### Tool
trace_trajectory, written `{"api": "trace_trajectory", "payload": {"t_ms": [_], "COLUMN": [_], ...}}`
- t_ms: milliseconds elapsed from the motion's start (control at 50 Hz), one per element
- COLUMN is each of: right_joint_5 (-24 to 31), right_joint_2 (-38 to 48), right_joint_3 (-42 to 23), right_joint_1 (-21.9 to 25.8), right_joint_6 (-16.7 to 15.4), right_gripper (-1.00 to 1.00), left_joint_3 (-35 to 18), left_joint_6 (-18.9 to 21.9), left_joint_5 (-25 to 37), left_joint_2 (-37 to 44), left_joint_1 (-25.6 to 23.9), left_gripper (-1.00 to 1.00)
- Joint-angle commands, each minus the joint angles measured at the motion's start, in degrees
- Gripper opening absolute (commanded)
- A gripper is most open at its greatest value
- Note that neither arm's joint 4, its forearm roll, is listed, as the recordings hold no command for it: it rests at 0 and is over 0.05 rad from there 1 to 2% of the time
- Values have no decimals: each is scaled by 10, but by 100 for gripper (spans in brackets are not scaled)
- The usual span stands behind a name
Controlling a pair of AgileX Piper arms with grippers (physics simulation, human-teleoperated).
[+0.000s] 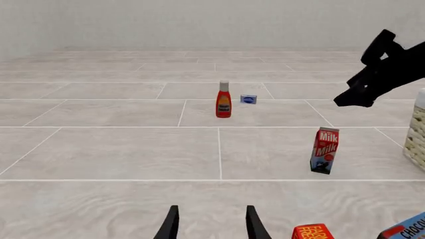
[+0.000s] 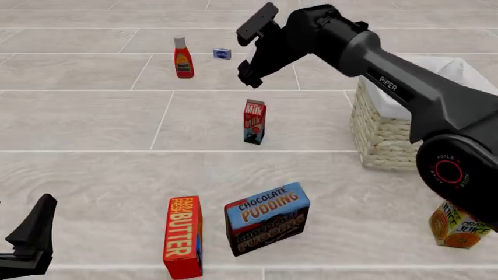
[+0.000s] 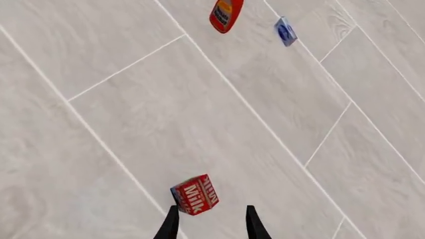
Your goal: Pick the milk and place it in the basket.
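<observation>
The milk (image 2: 253, 121) is a small red carton with white lettering, standing upright on the tiled surface near the middle. It also shows in the left wrist view (image 1: 325, 150) and the right wrist view (image 3: 196, 194). My right gripper (image 2: 249, 77) hangs above and a little behind it, open and empty, with the carton just off its fingertips in the right wrist view (image 3: 211, 213). The basket (image 2: 385, 137) is woven wicker with a white liner and stands to the right of the milk. My left gripper (image 1: 211, 213) is open and empty, low at the near left (image 2: 31, 242).
A ketchup bottle (image 2: 183, 58) and a small blue box (image 2: 223, 53) stand far back. A butter box (image 2: 183, 236) and a chocolate pudding box (image 2: 267, 217) lie near the front. An orange juice carton (image 2: 458, 224) sits at the near right, in front of the basket.
</observation>
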Motion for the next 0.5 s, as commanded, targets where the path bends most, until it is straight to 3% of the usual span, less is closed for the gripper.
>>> {"api": "trace_trajectory", "payload": {"t_ms": [20,220,500], "right_joint_5": [4,13,-5], "right_joint_2": [42,73,86], "right_joint_3": [-28,-61,-44], "right_joint_1": [4,3,4], "right_joint_6": [-1,0,11], "right_gripper": [100,100,100], "left_joint_3": [0,0,0], "left_joint_6": [0,0,0], "left_joint_5": [0,0,0], "left_joint_2": [0,0,0], "left_joint_1": [0,0,0], "left_gripper": [100,100,100]}}
